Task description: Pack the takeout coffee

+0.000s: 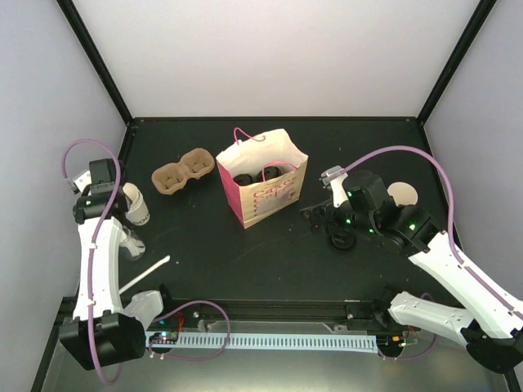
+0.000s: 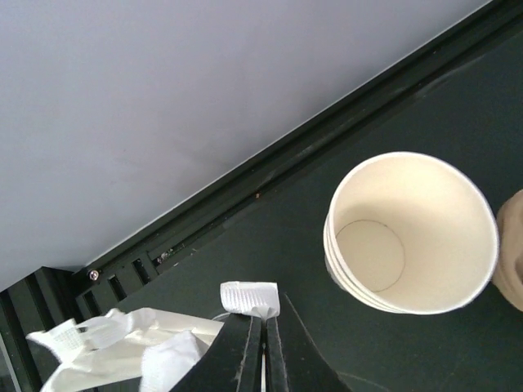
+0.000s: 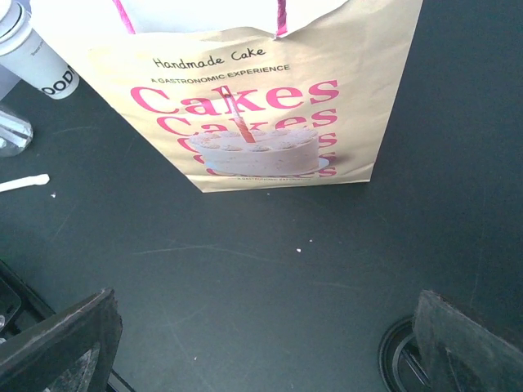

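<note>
A stack of cream paper cups (image 1: 136, 204) with black lettering stands at the far left; in the left wrist view the top cup (image 2: 413, 233) is open and empty. Another cream-topped cup (image 1: 402, 194) stands at the right, behind the right arm. The brown pulp two-cup tray (image 1: 183, 175) is empty, left of the "Cakes" paper bag (image 1: 261, 186), which holds dark round things. My left gripper (image 1: 124, 231) is shut on a small white packet (image 2: 249, 298) just near of the stack. My right gripper (image 1: 325, 217) is open wide and empty, facing the bag (image 3: 261, 106).
A black lid (image 1: 339, 241) lies on the table by my right fingers (image 3: 470, 343). A pale flat stick (image 1: 144, 273) lies near the left arm's base. White wrappers (image 2: 114, 347) lie beside my left gripper. The enclosure walls are close on the left.
</note>
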Available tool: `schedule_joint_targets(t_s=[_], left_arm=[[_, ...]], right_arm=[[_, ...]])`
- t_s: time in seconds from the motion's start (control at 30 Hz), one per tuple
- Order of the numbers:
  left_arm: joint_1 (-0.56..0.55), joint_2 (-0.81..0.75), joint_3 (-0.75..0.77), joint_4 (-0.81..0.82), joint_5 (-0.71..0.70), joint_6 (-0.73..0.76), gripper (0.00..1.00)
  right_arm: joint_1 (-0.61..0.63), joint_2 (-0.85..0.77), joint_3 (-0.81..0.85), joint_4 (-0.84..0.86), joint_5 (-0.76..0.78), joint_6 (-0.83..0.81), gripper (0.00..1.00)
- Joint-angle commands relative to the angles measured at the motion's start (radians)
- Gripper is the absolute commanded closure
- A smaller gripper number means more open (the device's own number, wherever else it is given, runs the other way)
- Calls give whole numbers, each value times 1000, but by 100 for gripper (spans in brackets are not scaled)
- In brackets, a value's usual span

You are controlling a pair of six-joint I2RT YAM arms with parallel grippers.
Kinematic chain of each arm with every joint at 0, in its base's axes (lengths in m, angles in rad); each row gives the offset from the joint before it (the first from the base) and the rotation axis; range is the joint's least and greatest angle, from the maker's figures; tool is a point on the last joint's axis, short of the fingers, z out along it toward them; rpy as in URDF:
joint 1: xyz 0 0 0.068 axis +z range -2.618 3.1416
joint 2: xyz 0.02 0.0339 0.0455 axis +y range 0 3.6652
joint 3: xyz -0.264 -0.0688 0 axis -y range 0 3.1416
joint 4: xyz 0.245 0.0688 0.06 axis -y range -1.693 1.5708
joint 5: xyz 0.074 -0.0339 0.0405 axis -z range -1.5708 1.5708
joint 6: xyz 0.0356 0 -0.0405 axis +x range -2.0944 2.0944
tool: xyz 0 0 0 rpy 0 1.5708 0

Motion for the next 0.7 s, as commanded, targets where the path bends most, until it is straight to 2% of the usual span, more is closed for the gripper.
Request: schedule_joint_targets(t_s=[0.0, 0.2, 0.4, 0.53, 0.67], left_arm=[[5, -31, 93, -103, 47, 1, 98], [4, -78, 156, -122, 107, 26, 98], [5, -160, 235, -60, 189, 93, 99], [4, -212, 267, -14, 208, 131, 98], [5, -213, 317, -42, 211, 152, 98]], right_arm=[[-3, -4, -10, 14, -10, -2, 0], [-2, 7, -2, 12, -22, -4, 0], [-2, 21, 3, 12, -39, -3, 0], [-2, 25, 12, 5, -32, -3, 0], [-2, 30, 19, 1, -28, -2, 0]])
